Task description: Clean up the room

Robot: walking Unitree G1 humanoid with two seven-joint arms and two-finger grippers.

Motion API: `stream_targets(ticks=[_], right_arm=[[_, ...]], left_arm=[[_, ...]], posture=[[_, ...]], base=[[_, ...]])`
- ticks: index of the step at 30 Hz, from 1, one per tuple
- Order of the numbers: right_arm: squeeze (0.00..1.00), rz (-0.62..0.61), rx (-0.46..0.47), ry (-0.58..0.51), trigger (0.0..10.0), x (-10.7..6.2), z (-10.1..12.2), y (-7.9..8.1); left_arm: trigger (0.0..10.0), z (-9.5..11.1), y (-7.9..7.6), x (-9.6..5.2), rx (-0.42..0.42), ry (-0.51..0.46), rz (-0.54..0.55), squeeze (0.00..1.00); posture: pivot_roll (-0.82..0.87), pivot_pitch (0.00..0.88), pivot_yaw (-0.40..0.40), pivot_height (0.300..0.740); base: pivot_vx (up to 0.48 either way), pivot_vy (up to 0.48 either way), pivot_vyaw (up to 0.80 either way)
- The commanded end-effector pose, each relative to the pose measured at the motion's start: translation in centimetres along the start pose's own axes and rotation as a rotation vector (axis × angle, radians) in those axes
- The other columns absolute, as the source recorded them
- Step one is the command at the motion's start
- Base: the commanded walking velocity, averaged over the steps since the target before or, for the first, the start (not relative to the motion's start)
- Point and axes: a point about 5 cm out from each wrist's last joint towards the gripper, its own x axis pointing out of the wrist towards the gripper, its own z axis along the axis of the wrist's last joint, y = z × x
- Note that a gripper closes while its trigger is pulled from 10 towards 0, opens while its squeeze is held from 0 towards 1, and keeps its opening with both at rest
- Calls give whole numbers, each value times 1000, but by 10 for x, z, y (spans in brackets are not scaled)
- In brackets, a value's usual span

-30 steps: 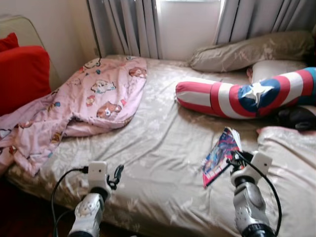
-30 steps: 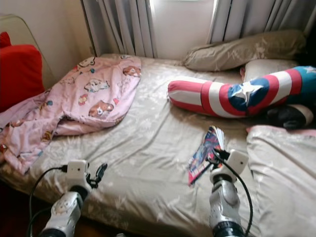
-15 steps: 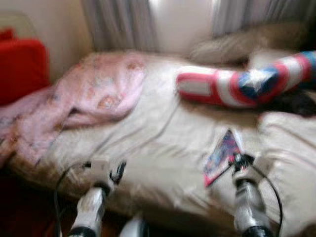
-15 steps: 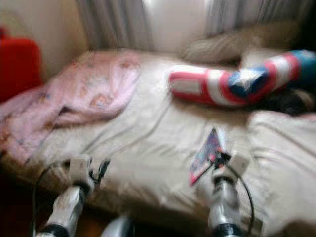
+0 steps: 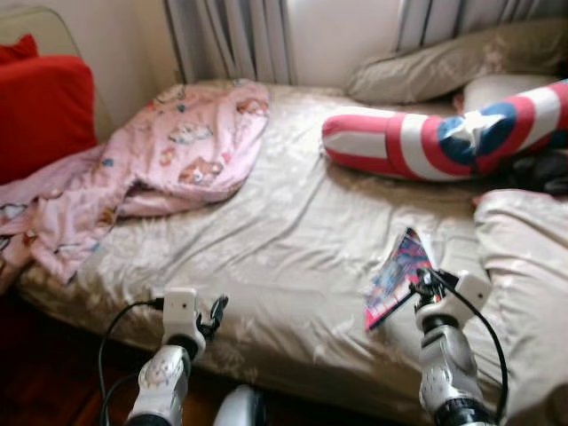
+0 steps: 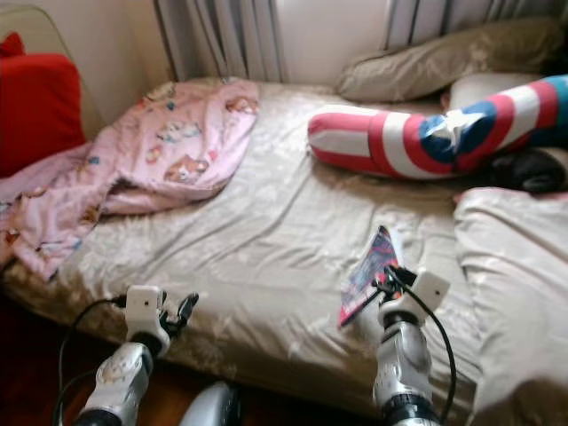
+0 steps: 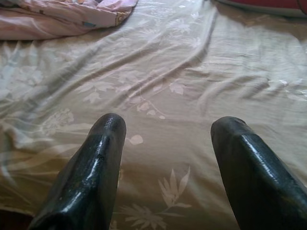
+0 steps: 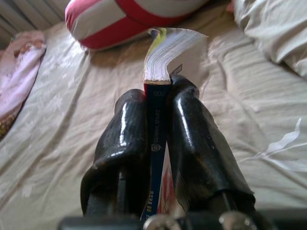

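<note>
Book [image 5: 397,275] pages fan out above the right gripper [image 8: 157,103], whose two black fingers [image 8: 125,139] are pressed together on its spine, so the book stands on edge, tilted, over the near right part of the bed [image 5: 293,240]. Its cover is red, blue and pink, and the page block curls open at the far end. The right arm [image 5: 448,377] rises from the lower edge of the head views, with a black cable looping beside it.

At the lower left the left gripper [image 7: 165,143] hangs over the front edge of the bed, its fingers [image 7: 91,167] wide apart with nothing between them; under them lies the beige sheet with a pale leaf pattern.

A pink blanket [image 5: 151,173] printed with small cartoon figures lies crumpled on the far left part of the bed and trails off its left side. Beside it, against the wall, is a red cushion [image 5: 40,120]. A long bolster [image 5: 435,142] in red, white and blue stripes with a white star lies across the far right part, well apart from the book. Behind it, at the head, is a beige pillow [image 5: 444,67], and a larger pale pillow [image 5: 524,257] sits just right of the book. Grey curtains [image 5: 235,40] hang behind the bed.
</note>
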Motion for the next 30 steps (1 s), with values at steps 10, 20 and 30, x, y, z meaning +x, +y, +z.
stream_targets(ticks=[10,20,30], right_arm=[[0,40,18,-38,10000,4,6,8],[0,46,24,-44,10000,9,11,9],[0,63,42,39,10000,16,5,14]], left_arm=[[10000,2,4,0,-7,-11,6,0],[10000,4,6,0,9,-19,4,0],[10000,2,13,-7,33,-19,-6,0]], posture=[[32,0,51,639],[47,0,54,639],[92,0,68,639]], base=[[283,0,0],[327,0,0],[0,0,0]])
